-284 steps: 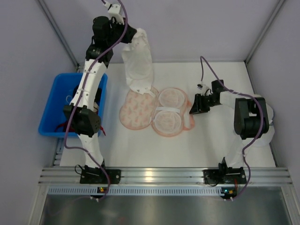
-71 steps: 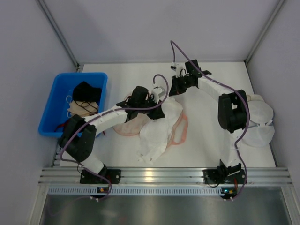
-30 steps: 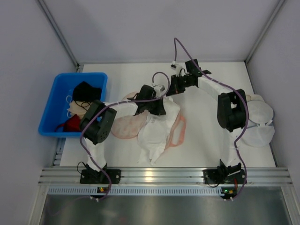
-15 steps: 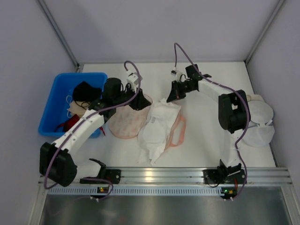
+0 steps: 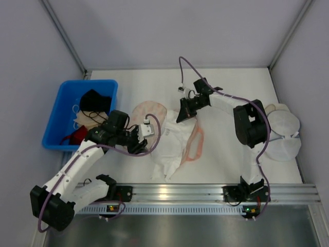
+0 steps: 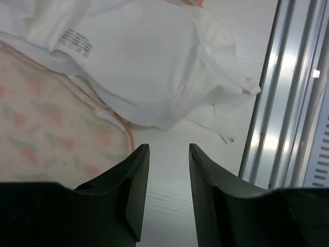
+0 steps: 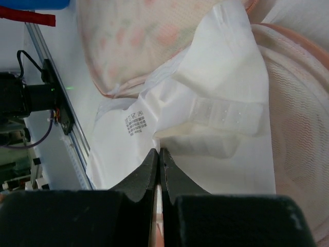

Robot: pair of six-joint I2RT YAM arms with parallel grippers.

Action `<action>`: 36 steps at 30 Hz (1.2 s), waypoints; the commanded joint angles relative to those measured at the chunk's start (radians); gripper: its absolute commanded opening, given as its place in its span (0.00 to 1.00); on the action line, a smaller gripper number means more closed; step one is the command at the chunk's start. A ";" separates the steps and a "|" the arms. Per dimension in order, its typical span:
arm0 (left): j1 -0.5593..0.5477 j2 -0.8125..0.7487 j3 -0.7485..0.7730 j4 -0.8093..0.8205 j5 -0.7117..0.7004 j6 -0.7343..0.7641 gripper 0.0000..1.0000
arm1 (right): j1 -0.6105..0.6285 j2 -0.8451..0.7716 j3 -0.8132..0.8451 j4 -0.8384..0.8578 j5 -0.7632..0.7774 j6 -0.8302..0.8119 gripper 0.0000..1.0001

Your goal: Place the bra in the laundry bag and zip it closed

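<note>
One soft, pale white bra (image 5: 172, 141) lies crumpled across the middle of the open laundry bag (image 5: 146, 114). Its padded cups and printed label face up, hiding most of the right lobe. The peach, red-printed left lobe and a curve of pink zip rim show beside it. The right claw (image 5: 182, 114) has its jaws pinched together on the bra's far fold. The left claw (image 6: 167, 149) gapes, holding nothing, over the white bench (image 5: 226, 154) at the bag's near-left edge. At far left stands a blue plastic bin (image 5: 53, 123).
</note>
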 commanded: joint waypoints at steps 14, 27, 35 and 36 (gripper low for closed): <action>-0.383 0.198 -0.118 -0.143 -0.090 0.463 0.57 | 0.031 0.031 -0.057 -0.048 0.081 -0.097 0.29; -0.542 0.360 -0.197 0.140 -0.211 0.449 0.50 | 0.031 -0.018 -0.013 -0.101 0.091 -0.109 0.55; -0.572 0.402 -0.254 0.184 -0.245 0.471 0.26 | 0.028 -0.034 0.023 -0.118 0.070 -0.094 0.64; -0.572 0.403 -0.256 0.183 -0.248 0.466 0.20 | 0.028 -0.035 0.030 -0.121 0.070 -0.095 0.66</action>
